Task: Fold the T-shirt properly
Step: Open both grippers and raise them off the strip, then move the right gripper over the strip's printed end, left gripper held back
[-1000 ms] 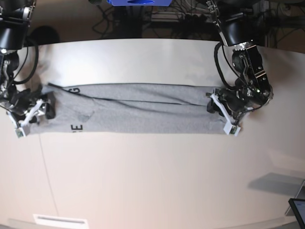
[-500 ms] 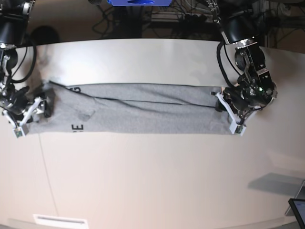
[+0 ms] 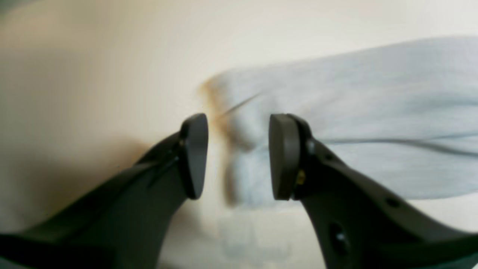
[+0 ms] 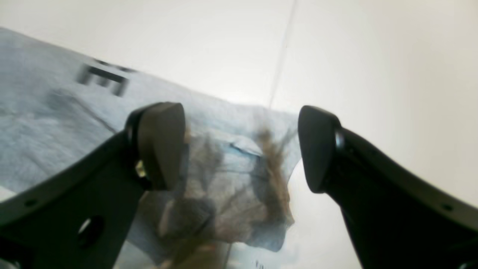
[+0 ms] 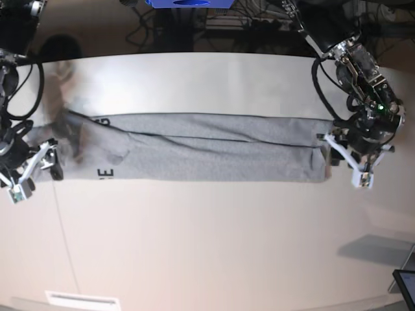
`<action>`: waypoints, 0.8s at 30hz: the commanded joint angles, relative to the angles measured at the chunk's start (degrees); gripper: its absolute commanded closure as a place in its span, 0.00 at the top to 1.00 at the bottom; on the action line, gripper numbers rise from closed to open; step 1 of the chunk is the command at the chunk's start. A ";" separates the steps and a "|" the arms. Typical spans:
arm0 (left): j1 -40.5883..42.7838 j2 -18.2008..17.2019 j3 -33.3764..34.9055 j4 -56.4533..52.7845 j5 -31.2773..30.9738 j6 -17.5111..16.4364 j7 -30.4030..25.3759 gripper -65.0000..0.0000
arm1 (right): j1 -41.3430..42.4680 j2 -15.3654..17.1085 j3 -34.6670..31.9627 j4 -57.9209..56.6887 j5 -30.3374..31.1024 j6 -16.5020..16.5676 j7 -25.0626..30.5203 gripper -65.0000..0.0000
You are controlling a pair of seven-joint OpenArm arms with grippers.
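- Flat on the bench [image 5: 207, 246], the T-shirt [image 5: 194, 148] lay folded lengthwise.
- Left gripper [image 5: 347, 161] stood apart, empty.
- Right gripper [image 5: 29, 170] gaped wide, empty.

T-shirt [image 5: 194, 148]: on the tabletop [image 5: 207, 246], lying as a long band across it. My left gripper [image 5: 345, 162]: just off the band's one end. My right gripper [image 5: 34, 170]: just off the opposite end.
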State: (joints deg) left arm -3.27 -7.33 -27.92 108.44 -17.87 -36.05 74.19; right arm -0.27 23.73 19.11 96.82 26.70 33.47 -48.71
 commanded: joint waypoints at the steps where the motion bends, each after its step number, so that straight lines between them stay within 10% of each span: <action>1: -0.73 -0.80 -1.84 0.96 -0.37 -0.03 -0.65 0.42 | 0.49 -0.03 0.36 3.01 1.13 0.42 1.28 0.70; 9: 2.87 -4.23 -4.91 1.40 -0.37 -0.12 -7.78 0.41 | -3.64 -7.68 -0.34 12.77 1.21 6.53 0.05 0.70; 24: 8.23 -4.14 -4.56 -3.70 6.66 -0.12 -24.22 0.41 | -3.81 -13.13 -10.63 12.94 1.04 6.53 -11.91 0.70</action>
State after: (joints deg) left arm 5.30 -10.63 -32.32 103.85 -10.63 -36.10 51.46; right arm -4.82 10.07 8.10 108.64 27.00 40.05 -61.47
